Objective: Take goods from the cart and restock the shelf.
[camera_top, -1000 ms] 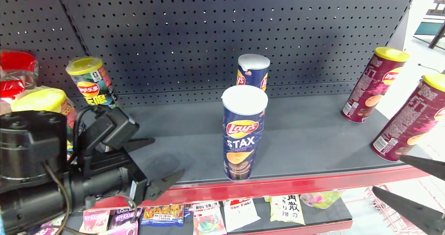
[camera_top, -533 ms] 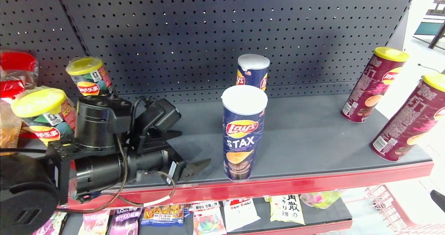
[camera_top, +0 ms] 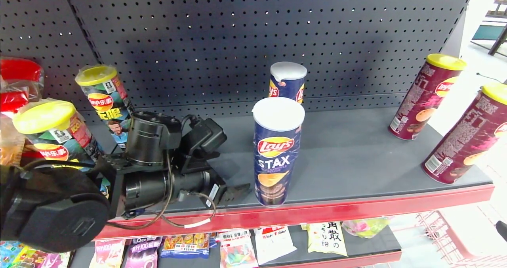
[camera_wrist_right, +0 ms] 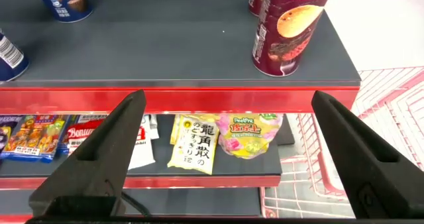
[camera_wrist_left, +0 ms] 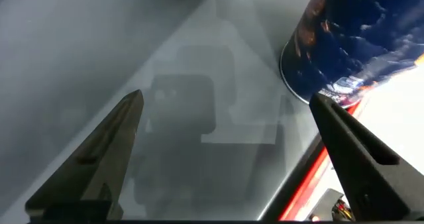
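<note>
1. Left gripper (camera_wrist_left: 225,98): jaws spread, empty, low over the shelf (camera_top: 356,157) front edge, just beside the blue chip can (camera_top: 277,153).
2. Can upright at the front edge.
3. Right gripper (camera_wrist_right: 228,95): spread, empty, facing the shelf's front, cart (camera_top: 439,232) near.

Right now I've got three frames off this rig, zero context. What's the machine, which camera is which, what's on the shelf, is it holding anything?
It is a wheeled two-armed robot restocking the grey shelf. The wide picture is from a camera on its head, looking down at it. The other two are from wrist cameras, looking out between each arm's two fingers. On the shelf stand a front blue can, a second blue can behind it, two maroon cans at the right and two multicoloured cans at the left. The left fingers are spread just over the shelf beside the front blue can. The right fingers are spread before the shelf's red edge. Neither holds anything.
</note>
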Robot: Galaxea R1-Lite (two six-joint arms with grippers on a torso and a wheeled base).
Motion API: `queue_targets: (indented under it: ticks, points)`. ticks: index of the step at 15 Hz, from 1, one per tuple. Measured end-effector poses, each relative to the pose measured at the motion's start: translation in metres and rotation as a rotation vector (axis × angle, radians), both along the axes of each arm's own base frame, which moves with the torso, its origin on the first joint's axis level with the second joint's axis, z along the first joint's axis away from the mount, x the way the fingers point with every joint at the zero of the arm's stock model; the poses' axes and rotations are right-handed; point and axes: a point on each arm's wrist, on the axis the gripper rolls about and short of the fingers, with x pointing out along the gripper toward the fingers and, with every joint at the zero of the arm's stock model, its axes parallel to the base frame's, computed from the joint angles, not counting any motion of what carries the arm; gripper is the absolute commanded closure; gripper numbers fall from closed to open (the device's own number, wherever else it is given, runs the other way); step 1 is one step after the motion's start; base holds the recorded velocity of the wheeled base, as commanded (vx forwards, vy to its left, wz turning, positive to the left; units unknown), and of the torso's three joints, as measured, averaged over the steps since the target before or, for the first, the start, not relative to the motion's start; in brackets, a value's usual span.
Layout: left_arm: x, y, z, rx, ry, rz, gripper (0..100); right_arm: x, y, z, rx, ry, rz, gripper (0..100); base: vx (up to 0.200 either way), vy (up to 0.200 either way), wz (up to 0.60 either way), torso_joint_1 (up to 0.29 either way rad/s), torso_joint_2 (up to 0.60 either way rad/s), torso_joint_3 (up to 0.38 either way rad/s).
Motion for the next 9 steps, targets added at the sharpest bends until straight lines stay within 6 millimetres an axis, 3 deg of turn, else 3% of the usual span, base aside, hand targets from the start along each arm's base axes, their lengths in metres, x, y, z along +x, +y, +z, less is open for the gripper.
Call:
queue_targets:
  ticks: [9]
  points:
    - [0.011,-0.015,-0.008,0.010,0.012,-0.020,0,0.000,0.000,0.003,-0.001,-0.009,0.000,0,0.000,0.000,0.00,0.000,0.00,0.000]
